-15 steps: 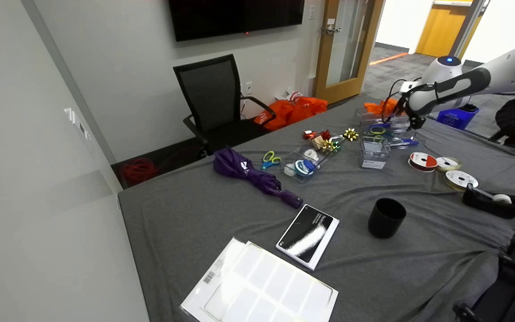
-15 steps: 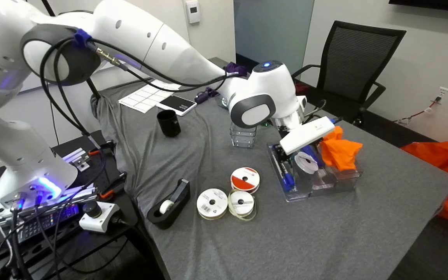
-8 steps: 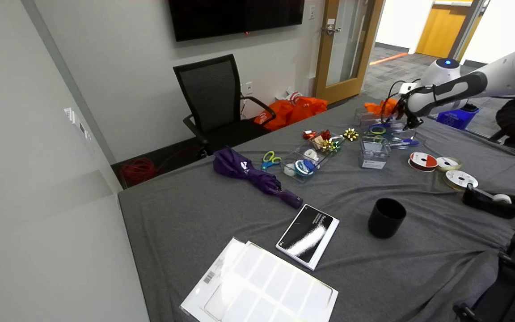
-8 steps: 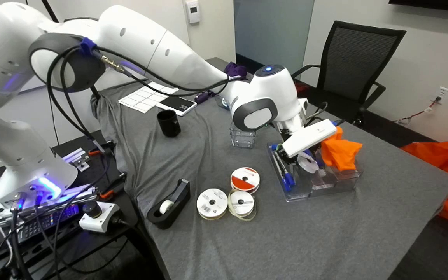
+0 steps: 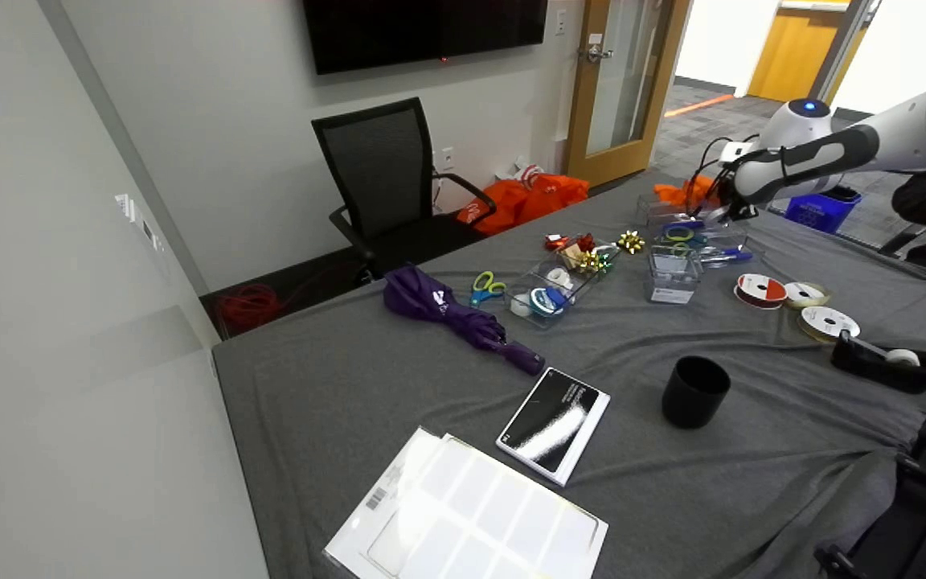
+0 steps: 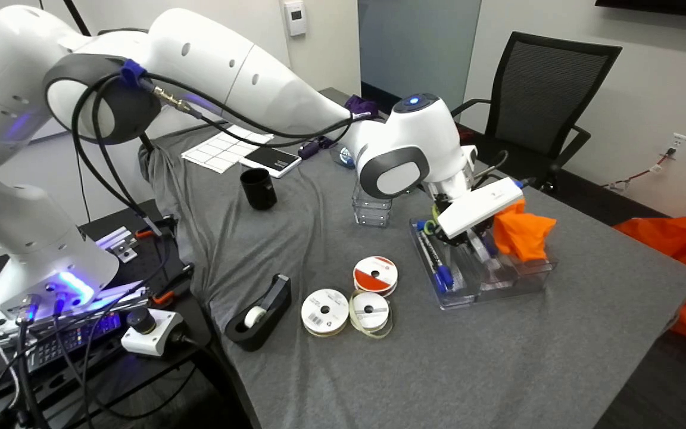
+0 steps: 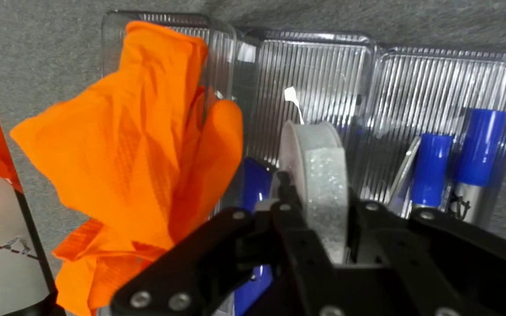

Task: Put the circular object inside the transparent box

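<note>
The circular object, a silvery ribbon spool (image 7: pixel 325 171), stands nearly on edge between the fingers of my gripper (image 7: pixel 318 184) in the wrist view. My gripper is shut on it, one finger at each side. An exterior view shows the spool (image 6: pixel 479 245) edge-on over the compartmented clear tray (image 6: pixel 513 290), beside the white camera housing that covers most of the fingers. The small transparent box (image 5: pixel 674 273) stands on the table apart from that tray, and this box (image 6: pixel 371 211) shows partly behind the arm in an exterior view. I see no lid on it.
Blue-capped markers (image 7: pixel 432 169), an orange cloth (image 7: pixel 147 145) and a blue item (image 7: pixel 253 184) crowd the tray around my fingers. A clear container with tape rolls (image 5: pixel 547 301), ribbon spools (image 6: pixel 325 310), a tape dispenser (image 6: pixel 262 316) and a black cup (image 6: pixel 258 189) also stand on the table.
My gripper has closed on the spool and shifted slightly toward the orange cloth. The spool has turned from showing its flat face to standing edge-on.
</note>
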You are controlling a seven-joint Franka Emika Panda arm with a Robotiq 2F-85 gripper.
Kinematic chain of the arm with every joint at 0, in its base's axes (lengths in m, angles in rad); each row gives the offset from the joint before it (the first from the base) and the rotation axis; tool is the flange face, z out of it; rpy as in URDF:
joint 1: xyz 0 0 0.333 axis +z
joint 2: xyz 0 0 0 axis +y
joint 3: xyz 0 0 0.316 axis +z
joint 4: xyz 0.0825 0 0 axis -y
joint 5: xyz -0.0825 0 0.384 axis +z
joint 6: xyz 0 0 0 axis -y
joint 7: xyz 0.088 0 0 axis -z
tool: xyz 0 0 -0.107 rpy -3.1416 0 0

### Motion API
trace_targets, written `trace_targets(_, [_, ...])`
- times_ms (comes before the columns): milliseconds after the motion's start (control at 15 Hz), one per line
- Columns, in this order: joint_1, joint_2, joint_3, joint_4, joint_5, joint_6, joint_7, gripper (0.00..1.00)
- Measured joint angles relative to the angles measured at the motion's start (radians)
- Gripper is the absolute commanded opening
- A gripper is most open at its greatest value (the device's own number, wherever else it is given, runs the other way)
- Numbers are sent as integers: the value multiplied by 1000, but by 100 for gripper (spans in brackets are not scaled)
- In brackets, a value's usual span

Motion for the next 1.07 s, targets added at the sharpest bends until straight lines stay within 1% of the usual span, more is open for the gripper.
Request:
trace_targets(267, [-17,-32,30,-15,0,-11,-1,6])
trace_targets(467, [-24,-101,50,-69,9,-52,-1,6])
trace_targets(600, [-27,-166,79,-129,29,-91,-1,6])
trace_targets(867, [-29,-297,172,-275,97,-172,-1,6])
trace_targets(1000, [-14,-351,191,-350,141,-184,-41,6])
trace_targets(1067, [-4,-374,191,-386,152,-184,-64,22])
